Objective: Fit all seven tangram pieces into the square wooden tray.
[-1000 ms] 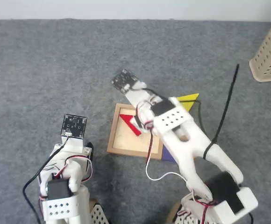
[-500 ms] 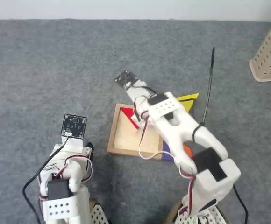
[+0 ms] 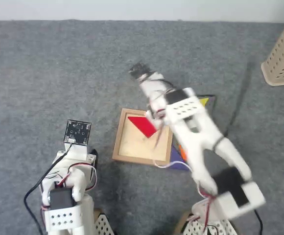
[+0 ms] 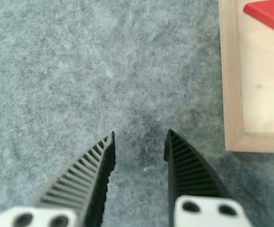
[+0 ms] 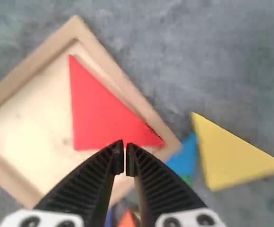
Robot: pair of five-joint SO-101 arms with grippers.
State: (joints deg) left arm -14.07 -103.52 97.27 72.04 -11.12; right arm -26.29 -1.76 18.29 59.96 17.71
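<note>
Inside the tray (image 3: 116, 143), a shallow square of pale wood with a raised rim, lies a flat red triangle (image 3: 142, 126), one long side along the far rim and one tip at the rim. Its floor around the triangle is bare wood. On the grey counter (image 3: 59, 63) just outside the tray sit a yellow triangle (image 5: 226, 153) and, between it and the rim, a blue piece (image 5: 186, 158). The right gripper (image 5: 124, 150) hangs above the red triangle's near edge, fingers clenched on nothing. The left gripper (image 4: 140, 137) is over the counter beside the tray's other side, fingers released.
</note>
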